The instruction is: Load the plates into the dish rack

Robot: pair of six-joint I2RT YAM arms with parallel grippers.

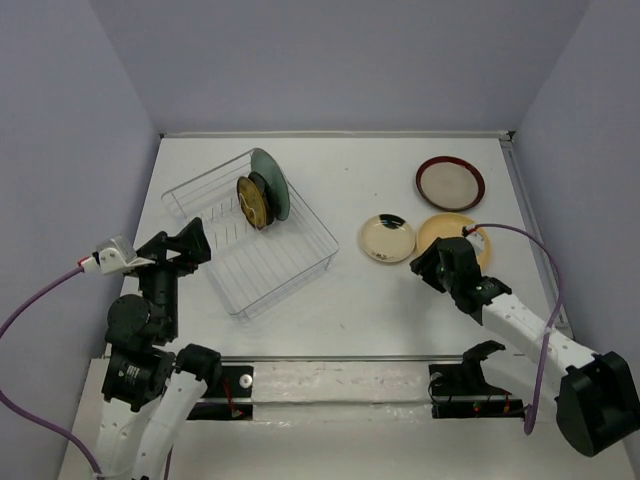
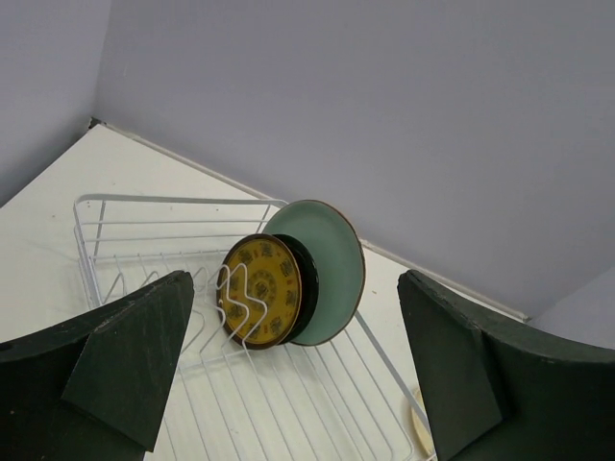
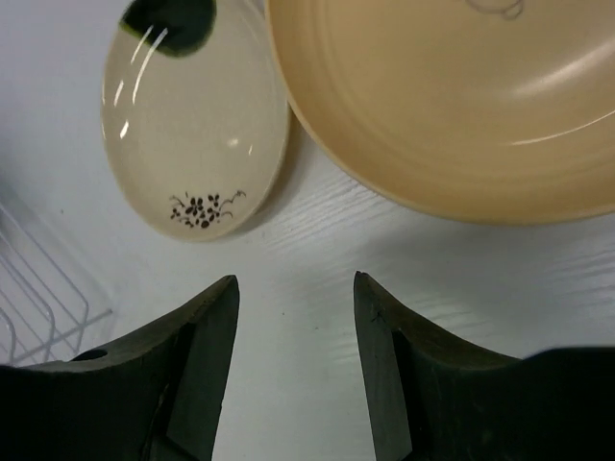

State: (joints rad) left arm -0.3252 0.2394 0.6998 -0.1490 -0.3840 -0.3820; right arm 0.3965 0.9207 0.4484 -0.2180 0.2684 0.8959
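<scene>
Right gripper (image 1: 441, 263) (image 3: 296, 312): jaws parted, nothing between them, low over bare table (image 1: 350, 170), just short of where two plates meet. Left gripper (image 1: 190, 243) (image 2: 298, 375): jaws spread wide, empty, raised beside the near-left side of the dish rack and facing into it.

Dish rack (image 1: 270, 265) (image 2: 173, 199): white wire, set at an angle on the left half of the table. Three plates stand on edge at its far end, packed together.
- mint-green plate (image 1: 272, 180) (image 2: 332, 264), rearmost, largest of the three
- small black plate (image 1: 263, 193) (image 2: 306, 279), in the middle, only a sliver visible
- small yellow patterned plate (image 1: 254, 202) (image 2: 259, 288), front, against the wire dividers

Three plates lie flat on the right half of the table.
- red-rimmed beige plate (image 1: 450, 183), farthest back
- plain orange-yellow plate (image 1: 450, 232) (image 3: 452, 96), its near edge hidden under the right gripper in the top view
- cream plate (image 1: 387, 238) (image 3: 192, 125), dark patch at the rim, small black flower sprig; its edge is at the orange-yellow plate's edge, contact unclear
</scene>
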